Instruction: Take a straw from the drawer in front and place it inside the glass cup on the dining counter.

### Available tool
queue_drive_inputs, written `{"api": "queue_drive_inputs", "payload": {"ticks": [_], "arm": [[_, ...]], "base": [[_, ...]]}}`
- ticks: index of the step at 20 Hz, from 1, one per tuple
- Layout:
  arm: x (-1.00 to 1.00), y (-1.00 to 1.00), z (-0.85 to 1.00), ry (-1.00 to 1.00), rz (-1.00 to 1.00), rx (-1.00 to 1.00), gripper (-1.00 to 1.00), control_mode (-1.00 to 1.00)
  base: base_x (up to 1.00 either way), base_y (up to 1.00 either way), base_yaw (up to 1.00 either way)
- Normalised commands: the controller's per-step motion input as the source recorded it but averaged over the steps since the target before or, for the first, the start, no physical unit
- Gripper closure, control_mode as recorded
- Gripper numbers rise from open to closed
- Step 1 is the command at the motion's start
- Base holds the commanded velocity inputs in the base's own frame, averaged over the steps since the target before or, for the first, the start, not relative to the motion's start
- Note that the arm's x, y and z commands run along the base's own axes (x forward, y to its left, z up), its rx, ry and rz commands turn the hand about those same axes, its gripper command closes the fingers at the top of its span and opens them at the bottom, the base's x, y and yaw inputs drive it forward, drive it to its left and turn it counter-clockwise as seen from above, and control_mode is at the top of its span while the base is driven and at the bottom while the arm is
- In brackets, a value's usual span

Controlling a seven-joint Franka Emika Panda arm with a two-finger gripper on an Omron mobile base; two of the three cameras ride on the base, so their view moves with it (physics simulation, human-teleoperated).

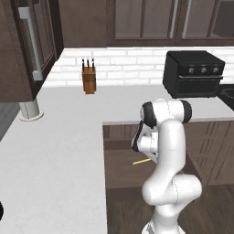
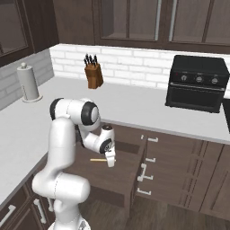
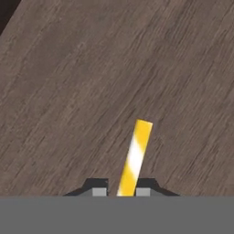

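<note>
We are in a home kitchen: a knife block (image 1: 89,77) and black countertop oven (image 1: 194,73) on the white surface (image 1: 55,151), brick backsplash (image 2: 130,67), dark cabinets (image 2: 179,170) (silver bar handles).

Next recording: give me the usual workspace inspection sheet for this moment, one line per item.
Surface: open drawer below the white worktop, brown wooden bottom.
Job's things: yellow straw low in the drawer, between the fingertips in the hand view; whether lifted off the bottom can't be told.
Clutter: knife block, paper towel roll and black oven on the worktop.
Grippers: gripper down in the drawer, shut on the straw.
Cables: nothing seen.
Surroundings: white brick wall, dark cabinets above and below.
</note>
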Motion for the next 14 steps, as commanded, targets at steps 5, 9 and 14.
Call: {"api": "queue_drive_inputs", "payload": {"ticks": [5,9,14], "arm": [[-0.05,0.0,0.0,0.0,-0.05,0.0,1.0,-1.0],[-0.24,0.0,0.51,-0.03,-0.05,0.0,1.0,-1.0],[-0.57,0.0,1.0,-0.19,-0.03,0.0,1.0,-1.0]], "base": [[0.0,0.0,0.0],[0.0,0.0,0.0],[0.0,0.0,0.0]]}}
